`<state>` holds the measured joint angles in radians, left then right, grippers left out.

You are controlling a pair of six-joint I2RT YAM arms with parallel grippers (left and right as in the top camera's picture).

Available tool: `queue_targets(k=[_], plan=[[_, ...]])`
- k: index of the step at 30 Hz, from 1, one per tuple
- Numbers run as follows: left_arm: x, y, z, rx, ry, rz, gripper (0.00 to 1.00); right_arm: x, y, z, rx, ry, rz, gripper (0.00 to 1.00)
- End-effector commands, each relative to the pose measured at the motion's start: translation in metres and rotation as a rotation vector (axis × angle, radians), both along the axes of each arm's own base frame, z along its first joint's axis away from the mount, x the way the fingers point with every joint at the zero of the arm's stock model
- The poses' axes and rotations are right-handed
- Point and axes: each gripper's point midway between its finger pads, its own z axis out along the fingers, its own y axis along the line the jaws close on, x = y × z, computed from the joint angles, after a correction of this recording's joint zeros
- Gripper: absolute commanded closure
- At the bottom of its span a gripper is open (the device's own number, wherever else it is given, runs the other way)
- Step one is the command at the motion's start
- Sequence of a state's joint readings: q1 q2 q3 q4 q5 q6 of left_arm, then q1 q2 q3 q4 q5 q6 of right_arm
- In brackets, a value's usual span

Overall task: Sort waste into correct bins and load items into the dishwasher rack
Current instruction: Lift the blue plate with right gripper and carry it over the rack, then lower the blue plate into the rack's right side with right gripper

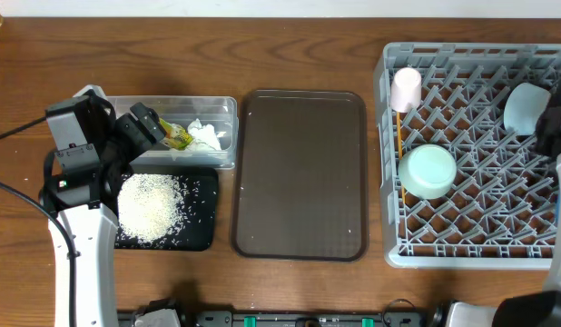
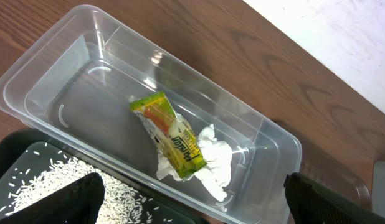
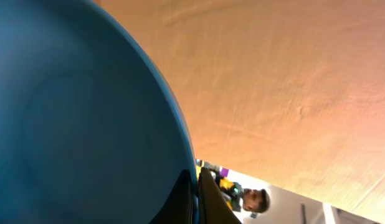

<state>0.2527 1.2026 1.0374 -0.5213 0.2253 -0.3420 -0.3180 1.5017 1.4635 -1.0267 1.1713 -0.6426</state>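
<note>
My left gripper (image 2: 194,208) hangs open and holds nothing, over the near wall of the clear tub (image 2: 30,68); one black finger (image 2: 74,199) is above the rice, the other (image 2: 339,199) past the tub's end. In the tub the yellow-green wrapper (image 2: 171,134) lies on the crumpled tissue (image 2: 214,163). White rice (image 1: 152,207) is heaped in the black tray (image 1: 201,232). My right gripper (image 3: 197,183) is shut on the rim of the blue plate (image 3: 74,124), camera facing upward. The grey rack (image 1: 476,250) holds the pink cup (image 1: 406,89), green bowl (image 1: 427,171), light blue bowl (image 1: 526,107) and chopsticks (image 1: 400,150).
The brown serving tray (image 1: 300,173) lies between the bins and the rack. My right arm (image 1: 556,127) stands over the rack's right edge. The left arm's base (image 1: 76,182) sits beside the black tray.
</note>
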Motion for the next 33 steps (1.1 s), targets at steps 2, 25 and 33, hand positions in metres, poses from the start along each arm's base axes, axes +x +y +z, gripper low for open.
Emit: queue_targets(k=[2,25,33], plan=[[-0.001,0.003,-0.003,0.01,0.011,0.005,0.05,0.002,-0.004,-0.004,0.006,0.044,0.0,0.99],[-0.001,0.003,-0.003,0.01,0.011,0.005,0.05,0.004,-0.017,-0.044,0.233,-0.035,0.028,0.99],[-0.001,0.003,-0.003,0.011,0.01,0.005,0.05,0.016,-0.011,-0.082,0.318,-0.006,0.006,0.99]])
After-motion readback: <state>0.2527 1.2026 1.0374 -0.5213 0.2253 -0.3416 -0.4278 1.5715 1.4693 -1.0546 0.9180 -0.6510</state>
